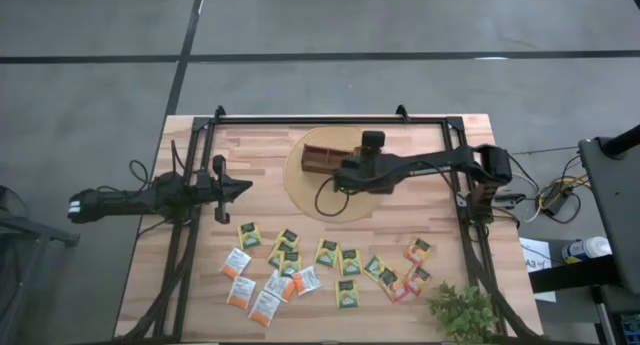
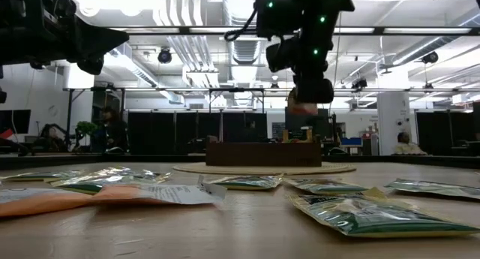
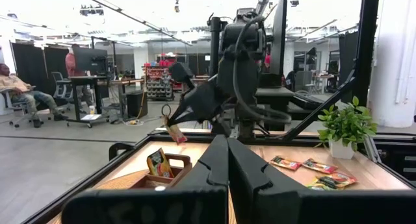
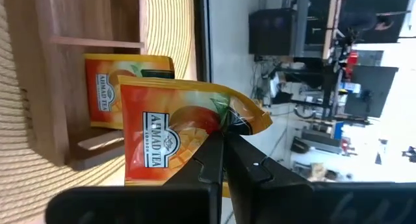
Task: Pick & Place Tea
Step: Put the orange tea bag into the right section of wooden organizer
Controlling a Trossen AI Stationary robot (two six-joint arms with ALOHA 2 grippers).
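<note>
Your right gripper (image 4: pixel 223 141) is pinching an orange-red tea packet (image 4: pixel 170 136) over the wooden tray (image 1: pixel 322 157), at about twelve o'clock on the table (image 1: pixel 260 145). Another packet (image 4: pixel 114 91) is probably standing inside the tray. Your left gripper (image 1: pixel 243 188) is waiting closed and empty at nine o'clock; loose packets (image 1: pixel 330 268) are lying toward six.

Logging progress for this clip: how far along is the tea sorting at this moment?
Early. Done: one orange-red paper tea packet stands in the brown wooden compartment tray. In hand: the right gripper, jaws shut, holds a second orange-red packet over the tray. Left: some twenty flat packets lie on the light wooden table. The left gripper, jaws shut and empty, waits at the table's left.
</note>
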